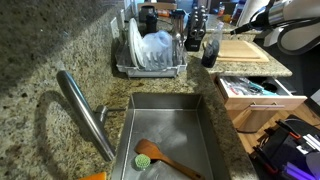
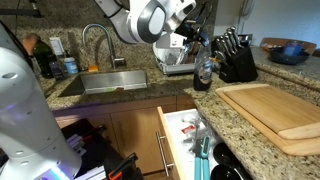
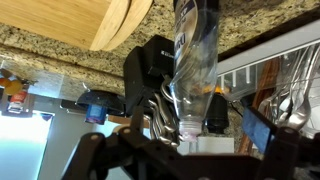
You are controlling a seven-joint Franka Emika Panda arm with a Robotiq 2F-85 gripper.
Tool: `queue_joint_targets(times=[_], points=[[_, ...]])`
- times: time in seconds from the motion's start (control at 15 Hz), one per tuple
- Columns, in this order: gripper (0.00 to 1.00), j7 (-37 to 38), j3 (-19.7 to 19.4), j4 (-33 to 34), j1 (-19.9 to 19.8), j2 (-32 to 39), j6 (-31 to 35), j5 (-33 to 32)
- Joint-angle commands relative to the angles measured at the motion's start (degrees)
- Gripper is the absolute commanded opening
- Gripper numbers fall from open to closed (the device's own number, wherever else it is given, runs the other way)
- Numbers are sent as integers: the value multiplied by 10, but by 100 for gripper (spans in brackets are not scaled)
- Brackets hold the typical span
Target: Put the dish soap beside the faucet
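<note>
Dish soap [image 2: 204,72] stands upright on the granite counter [image 1: 60,50], just beside the dish rack [image 1: 150,52] on one side and near the cutting board [image 1: 243,48] on the other. My pincer [image 2: 200,50] hangs just beside its pale top, tilted well off straight down. In the wrist view the bottle runs through the middle between my two dark fingers [image 3: 268,135]. I see a gap on each side, so my jaws look spread and not pressing it. The faucet [image 1: 85,112] slants over the sink [image 1: 128,110], well apart from the bottle, with the rack between them. A knife block [image 2: 236,62] stands close beside the bottle.
</note>
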Motion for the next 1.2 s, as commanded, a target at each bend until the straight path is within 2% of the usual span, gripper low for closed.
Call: queue_joint_targets(times=[0.0, 0.27, 0.47, 0.6, 0.67, 0.93, 1.13], points=[[100, 0, 0, 0, 0, 0, 0, 0], [100, 0, 0, 0, 1, 0, 0, 0], [100, 91, -25, 32, 45, 36, 0, -10], [100, 129, -33, 64, 55, 86, -1, -4], [100, 92, -16, 23, 40, 26, -3, 0], [100, 123, -25, 56, 50, 81, -2, 0], [100, 140, -20, 98, 44, 121, -2, -26]])
